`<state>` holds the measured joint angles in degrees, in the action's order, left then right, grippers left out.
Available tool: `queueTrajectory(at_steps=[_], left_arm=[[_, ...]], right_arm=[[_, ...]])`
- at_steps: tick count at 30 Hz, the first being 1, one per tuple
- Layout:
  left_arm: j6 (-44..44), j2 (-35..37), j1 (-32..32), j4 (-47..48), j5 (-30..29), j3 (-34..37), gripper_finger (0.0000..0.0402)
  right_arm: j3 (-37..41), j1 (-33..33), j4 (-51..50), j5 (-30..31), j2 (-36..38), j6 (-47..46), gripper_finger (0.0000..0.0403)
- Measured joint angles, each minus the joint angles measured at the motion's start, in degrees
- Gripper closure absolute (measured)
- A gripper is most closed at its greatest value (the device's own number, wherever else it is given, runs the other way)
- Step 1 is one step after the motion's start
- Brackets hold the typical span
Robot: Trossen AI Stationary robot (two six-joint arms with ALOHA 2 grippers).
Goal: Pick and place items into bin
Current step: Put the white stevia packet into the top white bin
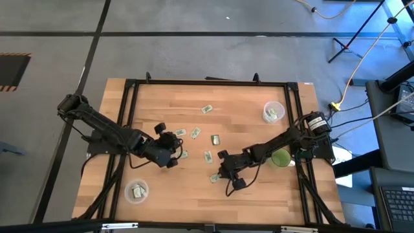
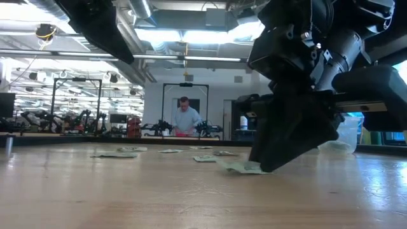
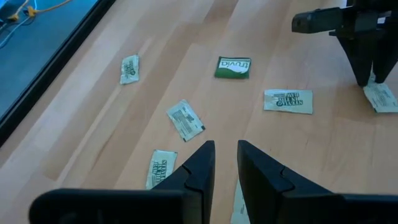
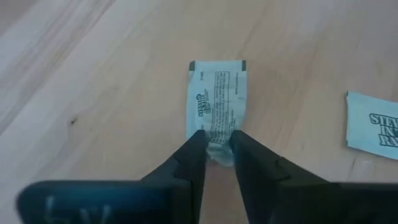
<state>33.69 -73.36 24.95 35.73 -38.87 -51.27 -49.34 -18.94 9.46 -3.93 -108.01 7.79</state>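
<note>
Now R pincer (image 4: pixel 215 144) down on table, pinching pale green packet (image 4: pixel 216 99); L pincer (image 3: pixel 225 163) slightly open, empty.

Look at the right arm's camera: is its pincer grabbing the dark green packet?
No, the right pincer pinches the near end of a white packet with dark print, lying flat on the wooden table.

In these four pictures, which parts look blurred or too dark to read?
Low view: the right arm's fingers are a black shape down on the table. Right wrist view: the packet print is sharp, the near fingers soft. High view: packets too small to read.
</note>
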Motion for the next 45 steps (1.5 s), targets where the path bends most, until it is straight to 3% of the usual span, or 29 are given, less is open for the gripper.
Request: queueTrajectory(at_steps=[11,17,22,27,30,36,41,45], left_arm=[[-0.02,0.00,0.00,0.04,0.00,0.00,0.0339],[-1.46,0.00,0.00,0.02,2.56,0.00,0.0339],[-1.48,-0.02,-0.74,-0.80,2.55,0.00,0.0339],[-1.51,-0.02,-3.64,-3.58,3.05,0.02,0.0339],[-2.11,-0.02,-6.06,-4.59,4.43,0.02,0.0339],[-10.54,-0.02,-10.96,-8.38,7.70,0.02,0.0339],[-18.43,-0.02,-14.88,-14.55,12.94,0.02,0.0339],[-22.17,-0.02,-17.69,-16.44,13.49,0.09,0.0339]], right_arm=[[0.28,0.01,-2.51,-0.03,2.13,0.00,0.0397],[-1.40,1.09,-12.59,-0.13,12.87,-1.65,0.0394],[-3.97,4.70,-28.56,7.14,25.20,-9.86,0.0399],[-6.43,11.17,-47.41,20.28,36.00,-27.33,0.0400],[-7.08,16.57,-58.12,24.65,40.96,-33.88,0.0399],[-6.99,29.75,-71.06,24.87,44.90,-40.17,0.0399],[-6.99,39.05,-72.90,21.72,42.88,-41.58,0.0399],[-6.99,44.50,-73.70,20.75,39.47,-39.05,0.0399]])
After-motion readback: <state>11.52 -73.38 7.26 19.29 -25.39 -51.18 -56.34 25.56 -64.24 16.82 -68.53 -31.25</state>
